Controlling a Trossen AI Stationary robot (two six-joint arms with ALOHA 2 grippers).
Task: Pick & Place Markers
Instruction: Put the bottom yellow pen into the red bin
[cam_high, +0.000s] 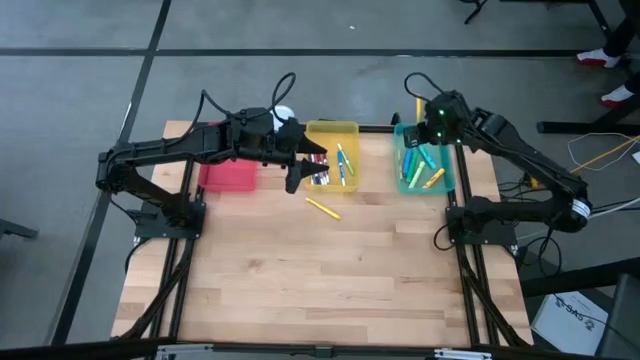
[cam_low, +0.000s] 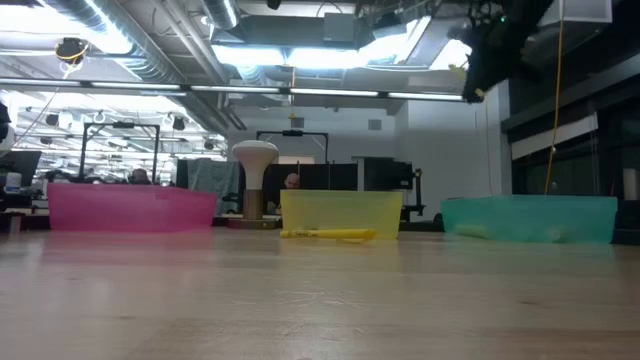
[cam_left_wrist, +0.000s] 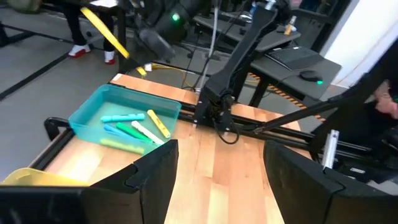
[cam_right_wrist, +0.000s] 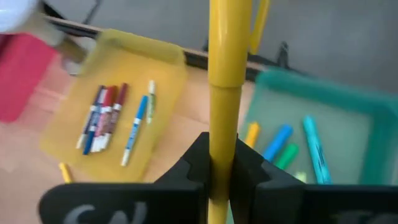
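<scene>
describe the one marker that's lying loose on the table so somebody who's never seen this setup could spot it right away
Start at the yellow tray, the middle of three trays along the table's far edge. On the bare wood just in front of it lies a yellow marker, angled, near the left tool. It is the only marker on the tabletop: the others lie in the yellow and teal trays, except one gripped upright by the right tool.
</scene>
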